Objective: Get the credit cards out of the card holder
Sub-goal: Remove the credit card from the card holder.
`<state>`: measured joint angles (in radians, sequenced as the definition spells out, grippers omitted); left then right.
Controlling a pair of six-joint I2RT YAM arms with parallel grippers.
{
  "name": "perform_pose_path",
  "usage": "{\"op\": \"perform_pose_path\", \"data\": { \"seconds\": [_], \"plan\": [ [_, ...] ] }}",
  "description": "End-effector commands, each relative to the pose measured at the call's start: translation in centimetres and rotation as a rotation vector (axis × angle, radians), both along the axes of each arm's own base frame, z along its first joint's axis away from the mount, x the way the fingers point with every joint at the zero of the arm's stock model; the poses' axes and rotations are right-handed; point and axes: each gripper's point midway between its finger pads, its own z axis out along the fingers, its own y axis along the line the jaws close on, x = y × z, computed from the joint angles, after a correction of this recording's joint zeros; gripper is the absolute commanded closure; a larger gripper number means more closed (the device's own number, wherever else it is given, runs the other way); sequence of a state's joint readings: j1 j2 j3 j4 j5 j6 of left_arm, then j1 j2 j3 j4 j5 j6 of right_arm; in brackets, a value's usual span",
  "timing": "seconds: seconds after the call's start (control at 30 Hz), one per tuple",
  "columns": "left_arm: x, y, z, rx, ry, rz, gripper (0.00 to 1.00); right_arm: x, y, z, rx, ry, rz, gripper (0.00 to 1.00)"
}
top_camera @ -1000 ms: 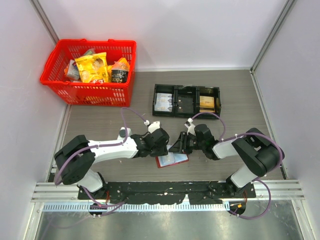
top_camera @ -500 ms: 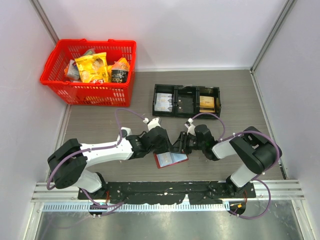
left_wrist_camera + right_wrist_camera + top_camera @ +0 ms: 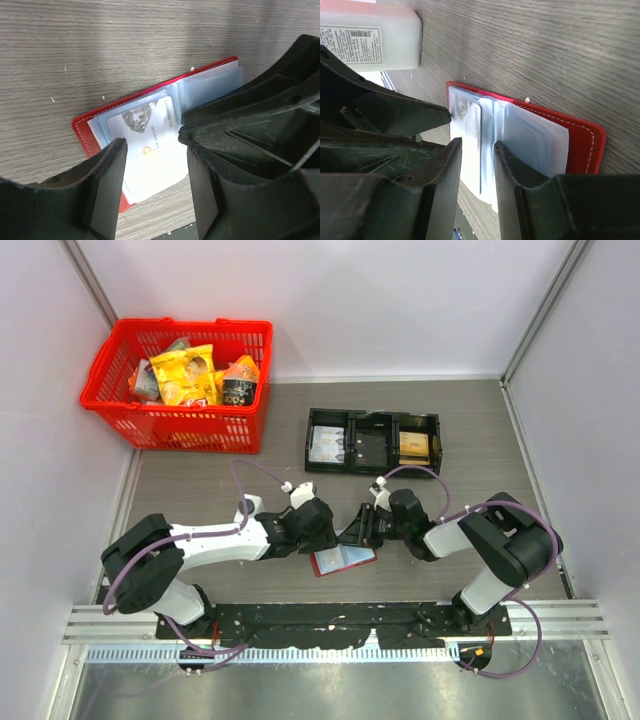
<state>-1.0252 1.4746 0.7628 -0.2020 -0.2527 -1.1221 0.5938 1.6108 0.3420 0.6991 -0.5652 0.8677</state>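
Note:
The red card holder (image 3: 343, 560) lies spread open on the table between the two arms, near the front edge. In the left wrist view its red cover (image 3: 85, 132) frames clear blue-grey sleeves, and a pale printed credit card (image 3: 150, 130) sticks partway out of a sleeve. My left gripper (image 3: 322, 537) is open, its jaws (image 3: 152, 150) straddling that card just above it. My right gripper (image 3: 355, 537) is open with a narrow gap (image 3: 477, 145), held over the card's edge (image 3: 470, 140) and the middle sleeves. The card holder's right half (image 3: 582, 145) lies flat.
A black three-compartment tray (image 3: 372, 416) stands behind the grippers, with pale items in its left compartment and a yellowish one in its right. A red basket (image 3: 190, 326) of snack packs sits at the back left. The two grippers are almost touching.
My left arm shifted only slightly. The card holder has stayed in place and the right arm has barely moved.

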Motion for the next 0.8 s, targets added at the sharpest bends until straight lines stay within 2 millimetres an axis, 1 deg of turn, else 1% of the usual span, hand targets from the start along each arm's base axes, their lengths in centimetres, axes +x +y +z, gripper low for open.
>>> {"op": "perform_pose_path", "data": {
  "seconds": [0.0, 0.1, 0.23, 0.6, 0.77],
  "plan": [
    [0.66, 0.25, -0.45, 0.029, -0.013, 0.017, 0.43, -0.46, -0.44, -1.25, -0.035, 0.015, -0.001, 0.63],
    [0.72, 0.88, -0.73, 0.059, -0.018, 0.022, 0.38, -0.46, -0.42, -1.24, -0.033, 0.014, 0.000, 0.63],
    [1.02, 0.98, -0.45, 0.065, -0.034, 0.025, 0.36, -0.53, -0.41, -1.33, -0.034, 0.018, 0.003, 0.63],
    [1.33, 0.32, -0.68, 0.085, -0.032, 0.000, 0.36, -0.51, -0.32, -1.32, -0.030, 0.019, 0.006, 0.63],
    [1.43, 0.38, -0.74, 0.093, -0.034, 0.000, 0.35, -0.52, -0.25, -1.39, -0.027, 0.023, 0.008, 0.63]
  ]
}}
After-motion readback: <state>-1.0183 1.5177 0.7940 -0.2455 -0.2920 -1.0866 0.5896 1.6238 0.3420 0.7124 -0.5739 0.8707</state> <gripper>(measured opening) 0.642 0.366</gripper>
